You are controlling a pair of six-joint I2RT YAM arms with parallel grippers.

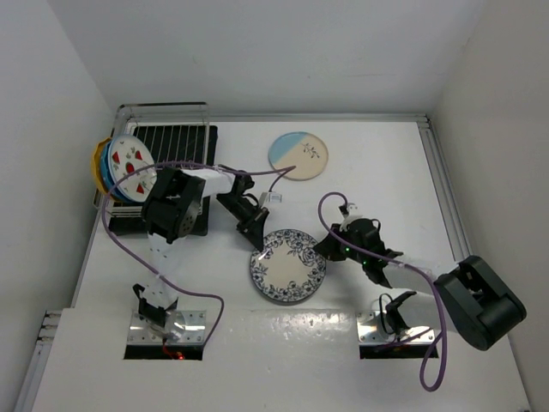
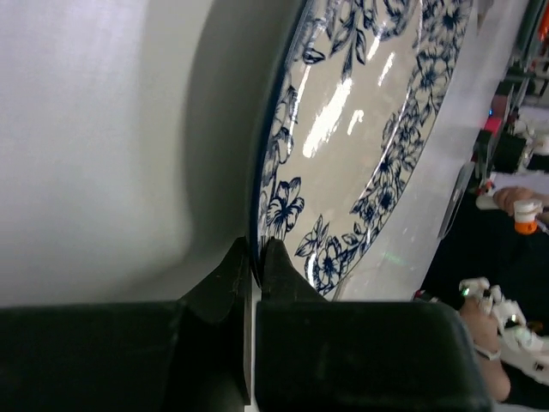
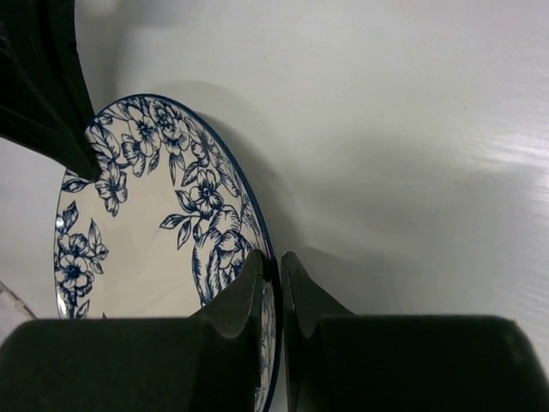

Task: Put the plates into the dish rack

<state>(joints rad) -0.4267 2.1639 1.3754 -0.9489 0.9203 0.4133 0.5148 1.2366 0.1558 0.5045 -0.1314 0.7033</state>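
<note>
Left hand (image 2: 256,260): pressed together on the rim of the blue floral plate (image 2: 360,129), with the edge pinched between the two fingers.
Right hand (image 3: 273,276): likewise closed on the opposite rim of the same plate.
Between the hands: the blue floral plate is gripped from both sides. Whether its underside touches the surface (image 2: 86,129) cannot be told.
Beyond the hands: a blue-and-cream plate (image 1: 298,155) lies flat on the surface, apart from the held plate and farther from the arm bases.
Outward of the left hand: the dish rack (image 1: 176,137) is set on a black tray (image 1: 212,142), well apart from the held plate.
In the rack: a strawberry plate (image 1: 133,167), a teal plate (image 1: 106,182) and a yellow plate (image 1: 97,163) are stood on edge, close together, at the end farthest from the left hand.
In the way: the left arm's elbow (image 1: 171,215) lies between the left hand and the rack and overlaps the rack's near corner in the top view.
Count: five plates are seen, one held, one flat on the surface and three racked. There are also two hands, one rack and one tray.
Wrist views only: each pinch on the rim is shown close up. In the right wrist view the left hand's dark fingers appear at the far rim.
Top view only: the rack, the tray and the other four plates are shown.
</note>
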